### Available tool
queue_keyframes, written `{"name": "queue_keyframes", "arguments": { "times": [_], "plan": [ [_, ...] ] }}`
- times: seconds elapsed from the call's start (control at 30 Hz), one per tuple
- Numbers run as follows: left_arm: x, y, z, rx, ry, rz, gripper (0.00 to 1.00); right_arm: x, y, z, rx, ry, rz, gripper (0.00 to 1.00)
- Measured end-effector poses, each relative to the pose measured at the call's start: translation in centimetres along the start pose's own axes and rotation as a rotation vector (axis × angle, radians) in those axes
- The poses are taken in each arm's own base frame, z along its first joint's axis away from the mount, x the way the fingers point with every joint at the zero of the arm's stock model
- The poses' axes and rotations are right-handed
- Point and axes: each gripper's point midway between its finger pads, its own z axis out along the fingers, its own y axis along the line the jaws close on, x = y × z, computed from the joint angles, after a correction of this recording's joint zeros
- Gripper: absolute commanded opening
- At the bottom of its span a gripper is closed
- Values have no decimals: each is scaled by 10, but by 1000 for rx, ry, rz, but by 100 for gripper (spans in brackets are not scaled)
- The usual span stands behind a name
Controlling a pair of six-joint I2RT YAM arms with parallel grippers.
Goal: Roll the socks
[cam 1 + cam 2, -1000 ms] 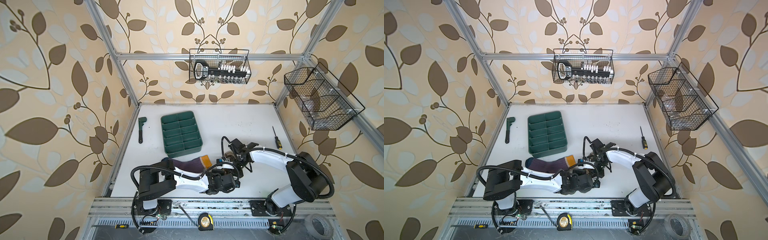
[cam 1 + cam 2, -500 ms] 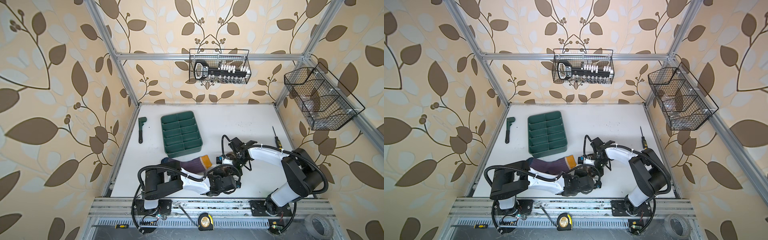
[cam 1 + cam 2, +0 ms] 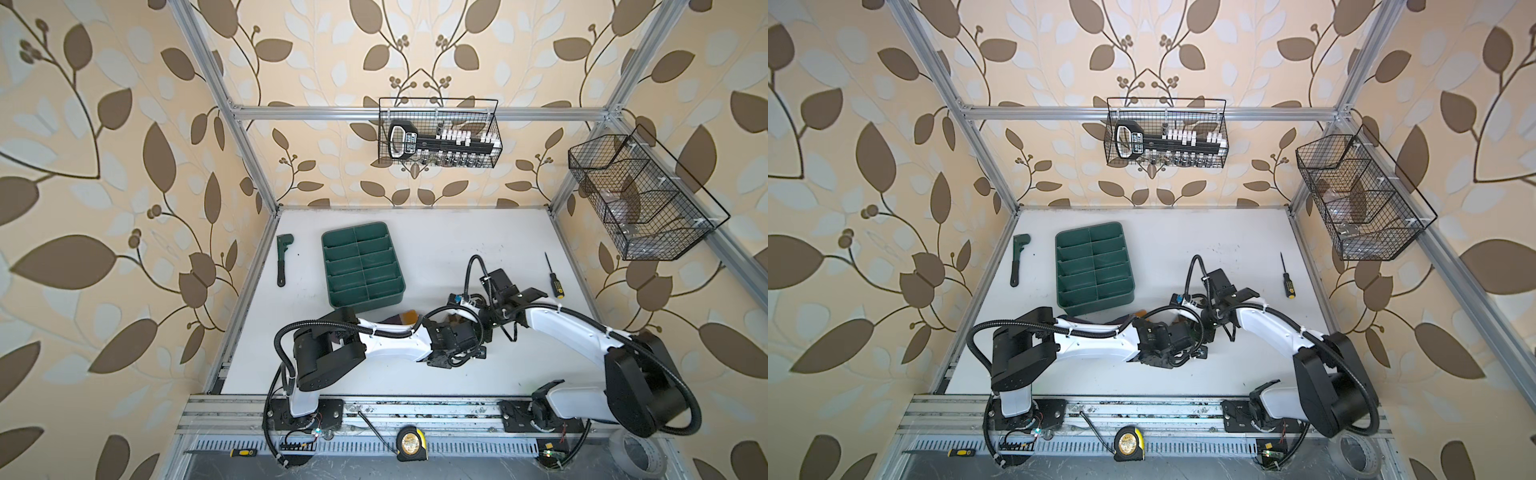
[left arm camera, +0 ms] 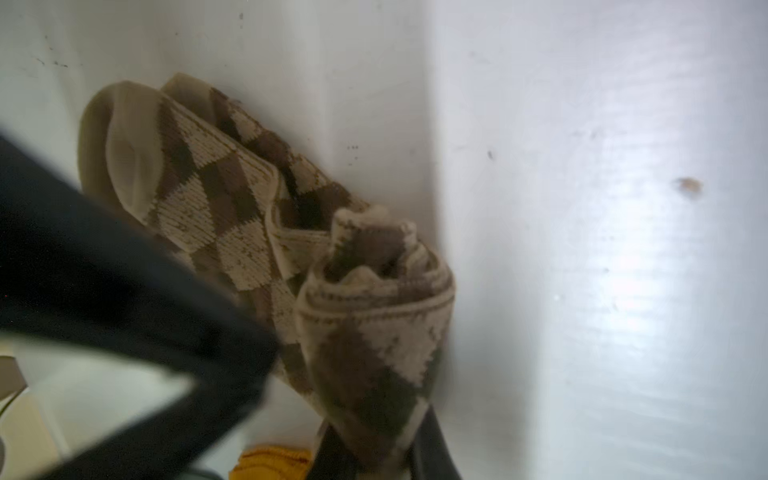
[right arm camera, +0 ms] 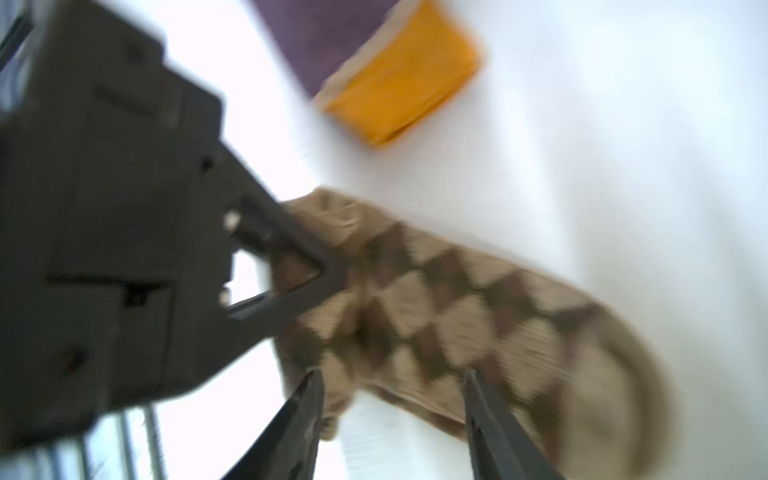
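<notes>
- The argyle sock (image 4: 232,195) lies on the white table (image 3: 436,241) near the front middle. One end is curled into a loose roll, and the rest, toe included, is flat.
- The left gripper (image 4: 374,446) is pinched closed on that rolled end.
- The right gripper (image 5: 390,403) has its jaws spread apart over the sock's middle and clamps nothing. Blur hides whether they touch the fabric.
- The purple sock (image 5: 328,37) lies flat just beside, yellow cuff toward the argyle one. Neither gripper is on it, and no roll shows.
- My read is that the task is early — one sock barely started, the other not begun.
- The green tray (image 3: 361,266) sits close behind the purple sock, and the two wrists crowd each other.
- Open table lies toward the screwdriver (image 3: 552,276) and along the front edge — the better side to roll toward.
</notes>
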Motion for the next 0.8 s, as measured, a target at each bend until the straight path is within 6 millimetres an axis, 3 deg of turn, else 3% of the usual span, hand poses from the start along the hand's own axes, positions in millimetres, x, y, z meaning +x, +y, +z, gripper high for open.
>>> {"name": "queue_keyframes", "arguments": {
  "times": [0.2,0.3,0.4,0.53,0.67,0.73,0.8],
  "plan": [
    [-10,-7,-1,121,65,-44,1,-3,-104,-66,425,-175,315,56],
    [-14,-10,-1,170,113,-61,2,3,-140,-114,620,-284,473,55],
    [-18,-13,-1,247,164,-80,4,7,-159,-168,799,-414,614,54],
    [-21,-10,1,394,214,-148,5,-11,-147,-213,861,-583,643,51],
    [-25,-11,-2,598,216,-257,5,-48,-110,-243,799,-745,515,48],
    [-22,-8,1,672,212,-314,6,-61,-92,-248,758,-784,453,47],
    [-25,-8,0,772,212,-366,7,-80,-58,-239,689,-778,305,46]
  ]
}}
